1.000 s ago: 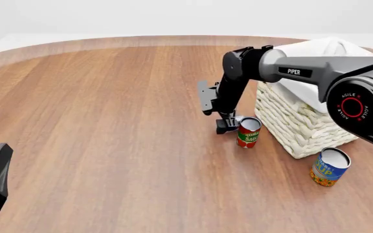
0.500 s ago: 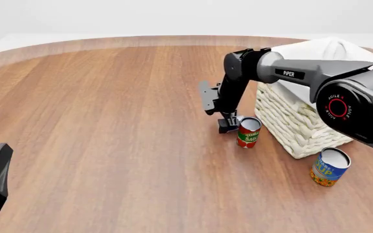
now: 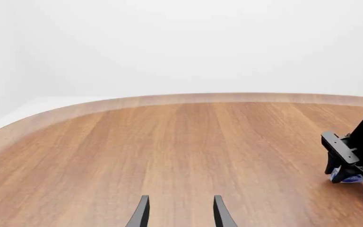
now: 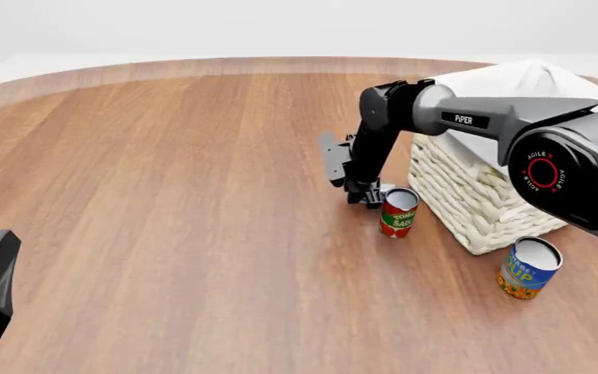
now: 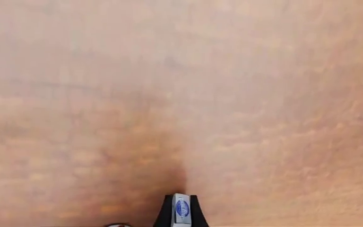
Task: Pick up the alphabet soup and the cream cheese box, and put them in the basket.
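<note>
The right gripper (image 4: 366, 195) points down with its jaws clamped on the cream cheese box (image 5: 181, 208), just at nine o'clock of the red can (image 4: 398, 213). The alphabet soup (image 4: 529, 268) stands at the basket's (image 4: 476, 202) five o'clock corner. The left gripper (image 3: 179, 215) sits at the table's (image 4: 174, 195) eight o'clock edge, jaws apart, holding nothing.

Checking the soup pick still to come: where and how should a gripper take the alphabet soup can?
The alphabet soup stands roughly upright, leaning slightly, near the basket's near corner. Grip its round side wall mid-height, fingers either side, probably coming from above or from the near, open side, since the basket blocks the far one.
</note>
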Controlling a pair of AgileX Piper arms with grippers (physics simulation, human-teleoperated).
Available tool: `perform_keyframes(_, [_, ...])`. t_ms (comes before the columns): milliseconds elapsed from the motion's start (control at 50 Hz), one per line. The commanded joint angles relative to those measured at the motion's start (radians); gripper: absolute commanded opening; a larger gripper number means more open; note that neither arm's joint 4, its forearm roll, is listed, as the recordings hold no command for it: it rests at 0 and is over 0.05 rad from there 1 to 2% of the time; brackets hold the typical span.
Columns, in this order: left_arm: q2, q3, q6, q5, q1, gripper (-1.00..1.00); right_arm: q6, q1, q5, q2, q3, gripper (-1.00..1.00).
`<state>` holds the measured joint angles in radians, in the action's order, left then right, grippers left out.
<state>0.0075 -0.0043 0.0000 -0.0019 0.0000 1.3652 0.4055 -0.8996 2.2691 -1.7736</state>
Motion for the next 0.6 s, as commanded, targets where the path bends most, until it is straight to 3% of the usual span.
perform_keyframes(20, [0.0, 0.0, 0.0, 0.0, 0.0, 1.0, 0.013, -0.009, 0.015, 0.014, -0.005, -1.0])
perform_keyframes(280, [0.0, 0.0, 0.0, 0.0, 0.0, 1.0, 0.014, 0.022, 0.044, -0.026, 0.031, -1.0])
perform_keyframes(420, [0.0, 0.0, 0.0, 0.0, 0.0, 1.0, 0.052, 0.023, 0.068, -0.057, 0.073, -1.0])
perform_keyframes(600, [0.0, 0.0, 0.0, 0.0, 0.0, 1.0, 0.06, 0.042, 0.077, -0.087, 0.094, -1.0])
